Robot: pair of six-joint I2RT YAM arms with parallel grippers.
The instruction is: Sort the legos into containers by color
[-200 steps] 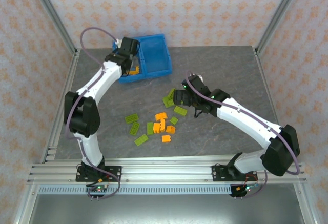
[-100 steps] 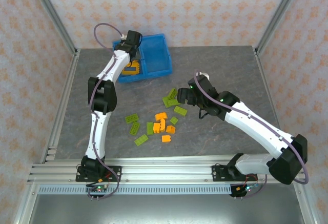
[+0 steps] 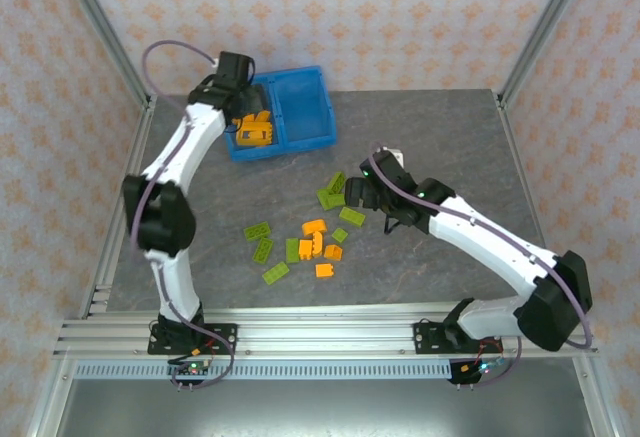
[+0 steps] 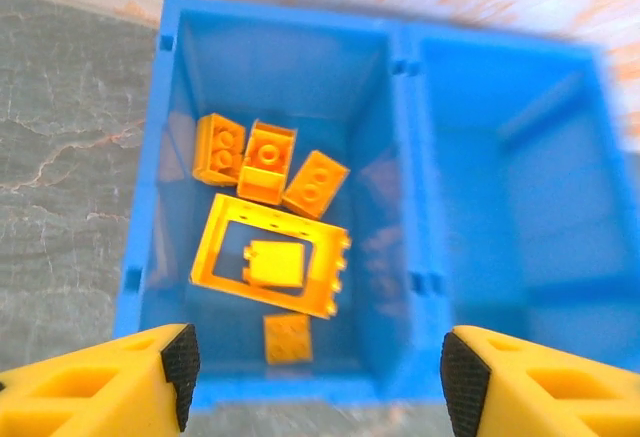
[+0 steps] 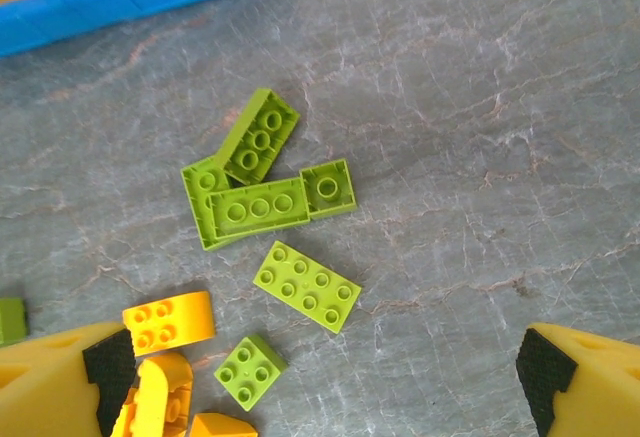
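1. Nearest the arm bases, loose orange legos (image 3: 318, 242) and lime green legos (image 3: 263, 249) are seen scattered on the grey surface (image 3: 450, 137).
2. Further in, the right hand (image 5: 322, 372) is held above a cluster of lime green bricks (image 5: 258, 192), its fingers spread wide and nothing gripped.
3. At the far left, the left hand (image 4: 320, 377) is poised over the blue bin (image 4: 405, 207), fingers parted with nothing between them. Small orange bricks (image 4: 265, 157) and a larger orange frame piece (image 4: 280, 220) are seen lying in its left compartment (image 4: 350, 87).
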